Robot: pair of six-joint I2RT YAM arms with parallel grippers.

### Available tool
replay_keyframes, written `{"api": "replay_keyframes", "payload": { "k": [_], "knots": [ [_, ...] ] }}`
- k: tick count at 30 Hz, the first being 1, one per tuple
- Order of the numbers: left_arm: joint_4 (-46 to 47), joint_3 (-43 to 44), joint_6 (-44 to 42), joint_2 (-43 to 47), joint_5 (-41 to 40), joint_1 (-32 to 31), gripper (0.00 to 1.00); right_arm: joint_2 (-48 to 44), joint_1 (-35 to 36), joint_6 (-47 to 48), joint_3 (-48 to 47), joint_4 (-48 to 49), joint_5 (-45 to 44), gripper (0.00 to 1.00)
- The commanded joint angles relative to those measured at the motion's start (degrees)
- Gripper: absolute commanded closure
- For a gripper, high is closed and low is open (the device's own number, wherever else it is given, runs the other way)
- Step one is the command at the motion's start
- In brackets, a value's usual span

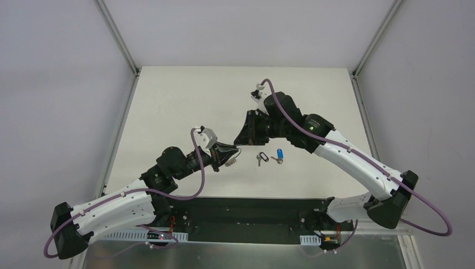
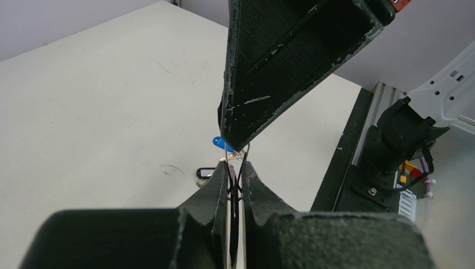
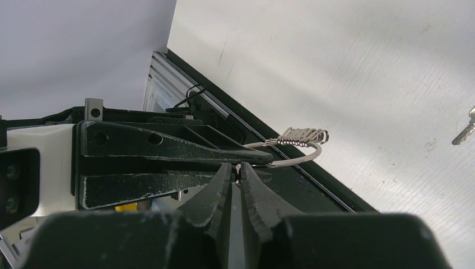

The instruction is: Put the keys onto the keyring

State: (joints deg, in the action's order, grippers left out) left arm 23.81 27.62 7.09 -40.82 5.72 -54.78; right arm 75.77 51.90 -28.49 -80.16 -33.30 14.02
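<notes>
Above mid-table [image 1: 185,106], the left gripper [image 2: 235,168] and right gripper [image 3: 238,168] meet tip to tip, the left clamped tight on the keyring [image 3: 302,135], the right still closing at it. The black key [image 1: 259,159] and blue key [image 1: 279,155] lie on the table nearby, off the ring.

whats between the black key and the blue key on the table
Nothing. The top view shows only a narrow bare strip of table between the black key and the blue key; they lie side by side, apart.

The left pincer [image 2: 236,171] clamps the keyring [image 2: 230,216], with the right pincer [image 2: 234,143] meeting it from above.
</notes>
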Motion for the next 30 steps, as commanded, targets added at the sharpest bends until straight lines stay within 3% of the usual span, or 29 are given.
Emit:
{"api": "replay_keyframes", "payload": {
  "k": [1,6,21,30],
  "knots": [
    [4.49,1.08,1.15,1.0,0.85,-0.37,1.0,-0.12,0.31,-0.2,-2.88,0.3,0.53,0.89],
    [4.58,1.04,1.03,1.15,0.83,-0.38,1.0,0.17,0.25,-0.25,-2.82,0.26,1.0,1.0],
    [4.2,0.29,-0.51,2.06,1.35,-0.39,1.0,-1.67,0.44,-0.21,-1.91,1.31,-0.47,1.0],
    [3.0,-0.46,-1.83,3.27,1.84,-0.36,0.81,-2.33,0.5,-0.39,-1.93,0.82,-0.84,1.0]
  ]
}}
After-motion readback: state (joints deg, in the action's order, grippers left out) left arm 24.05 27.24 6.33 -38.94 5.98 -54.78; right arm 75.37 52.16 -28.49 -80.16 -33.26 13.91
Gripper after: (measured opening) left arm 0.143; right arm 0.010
